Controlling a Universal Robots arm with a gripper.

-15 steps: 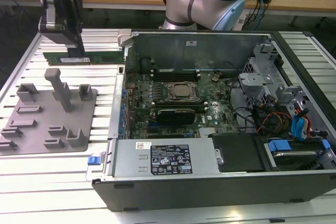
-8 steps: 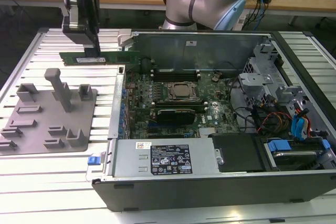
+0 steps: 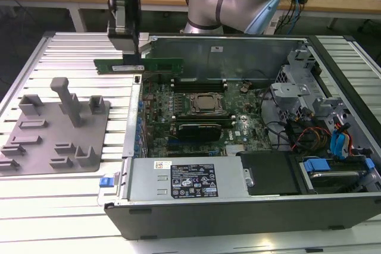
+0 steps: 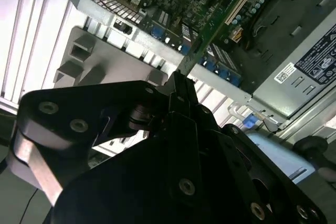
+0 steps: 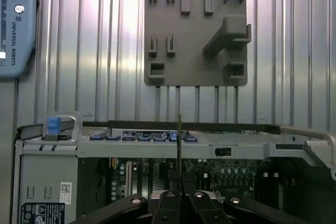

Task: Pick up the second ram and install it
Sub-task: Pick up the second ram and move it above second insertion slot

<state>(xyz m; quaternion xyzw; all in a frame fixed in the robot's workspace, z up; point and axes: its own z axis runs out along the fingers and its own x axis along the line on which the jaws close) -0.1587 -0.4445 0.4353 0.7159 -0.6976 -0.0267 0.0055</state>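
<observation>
Presently, the second ram point(image 3: 161, 63) is held clamped in the end effector point(image 3: 132, 57), lifted level above the open computer case's point(image 3: 238, 57) wall nearest the grey tray point(image 3: 59, 135), which is laid on the slatted worktop point(image 3: 71, 52).

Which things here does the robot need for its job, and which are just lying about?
For the job: the second ram, held in the gripper; the motherboard in the open computer case.
Just lying about: the grey tray; the power supply; the blue cables.
</observation>
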